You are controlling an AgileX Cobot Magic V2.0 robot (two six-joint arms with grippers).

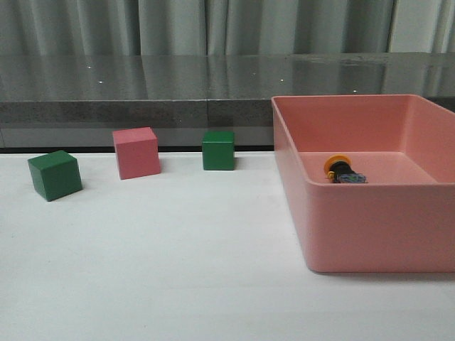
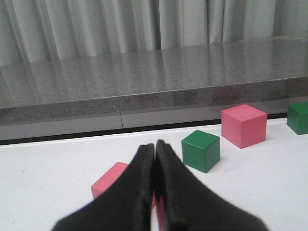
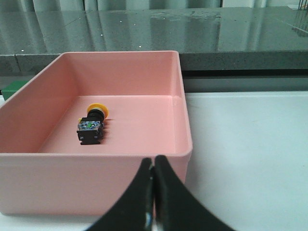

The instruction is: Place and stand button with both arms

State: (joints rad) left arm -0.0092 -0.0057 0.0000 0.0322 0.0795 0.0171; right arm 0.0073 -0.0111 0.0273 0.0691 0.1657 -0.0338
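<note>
The button (image 1: 343, 171) lies on its side on the floor of the pink bin (image 1: 370, 227), with its yellow cap toward the back. It also shows in the right wrist view (image 3: 92, 125), where the bin (image 3: 96, 178) fills the left half. My right gripper (image 3: 153, 161) is shut and empty, just outside the bin's near wall. My left gripper (image 2: 155, 146) is shut and empty, well above the white table near a pink cube (image 2: 108, 181). Neither arm shows in the front view.
On the table's left stand a green cube (image 1: 55, 175), a pink cube (image 1: 136, 152) and a second green cube (image 1: 217, 150). The left wrist view shows a green cube (image 2: 201, 150), a pink cube (image 2: 244, 125) and another green cube (image 2: 298, 117). A grey ledge (image 1: 142, 106) runs behind.
</note>
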